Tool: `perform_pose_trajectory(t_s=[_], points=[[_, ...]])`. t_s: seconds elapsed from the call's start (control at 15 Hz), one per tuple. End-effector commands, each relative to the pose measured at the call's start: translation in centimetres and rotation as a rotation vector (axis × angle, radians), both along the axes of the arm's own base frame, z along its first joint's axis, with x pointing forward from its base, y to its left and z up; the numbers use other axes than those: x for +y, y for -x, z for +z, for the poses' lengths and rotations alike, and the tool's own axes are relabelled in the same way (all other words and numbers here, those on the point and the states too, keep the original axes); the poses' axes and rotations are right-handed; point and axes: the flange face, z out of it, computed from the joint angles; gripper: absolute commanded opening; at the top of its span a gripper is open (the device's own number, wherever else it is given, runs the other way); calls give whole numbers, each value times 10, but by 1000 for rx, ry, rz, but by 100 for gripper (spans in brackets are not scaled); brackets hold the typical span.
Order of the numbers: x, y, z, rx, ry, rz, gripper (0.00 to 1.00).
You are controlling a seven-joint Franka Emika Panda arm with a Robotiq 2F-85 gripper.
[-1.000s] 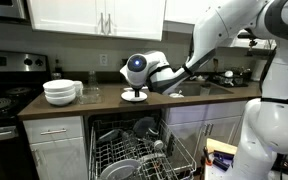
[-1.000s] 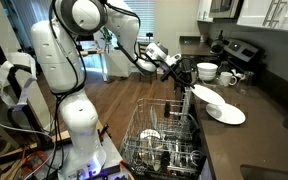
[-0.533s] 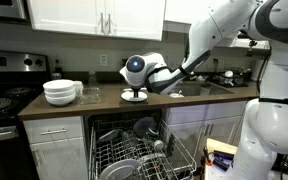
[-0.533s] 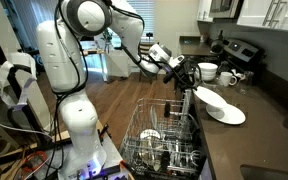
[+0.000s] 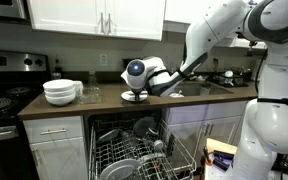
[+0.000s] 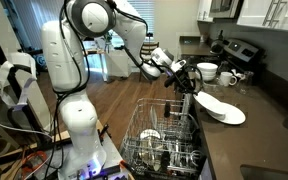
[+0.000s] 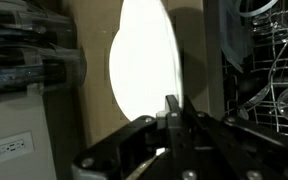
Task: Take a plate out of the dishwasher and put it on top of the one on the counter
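My gripper (image 7: 174,112) is shut on the rim of a white plate (image 7: 144,55), which fills the middle of the wrist view. In an exterior view the gripper (image 6: 188,80) holds this plate (image 6: 206,96) tilted, just above a second white plate (image 6: 229,115) that lies flat on the dark counter. In an exterior view the gripper (image 5: 135,86) hangs low over the plates (image 5: 134,97) on the counter above the open dishwasher. The pulled-out dishwasher rack (image 6: 164,140) holds several more dishes.
Stacked white bowls (image 5: 61,92) stand on the counter near the stove; they also show in an exterior view (image 6: 206,72). The rack (image 5: 134,155) sticks out below the counter. A sink with dishes (image 5: 219,80) lies behind the arm. The wrist view shows rack wires (image 7: 274,60).
The gripper with the held plate has moved a little lower and closer to the plate on the counter. Nothing else has moved.
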Motion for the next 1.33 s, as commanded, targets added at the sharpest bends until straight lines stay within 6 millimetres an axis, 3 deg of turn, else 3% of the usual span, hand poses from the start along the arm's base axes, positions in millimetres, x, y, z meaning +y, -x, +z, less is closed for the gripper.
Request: perform_pose_trajectory(t_s=[0.0,0.47,1.27], points=[[-21,-14,5,-19,-10,24,3],[-51,-37,-1,-55,-8,37,3],[-68,-65,-21,-73,3,47,3]])
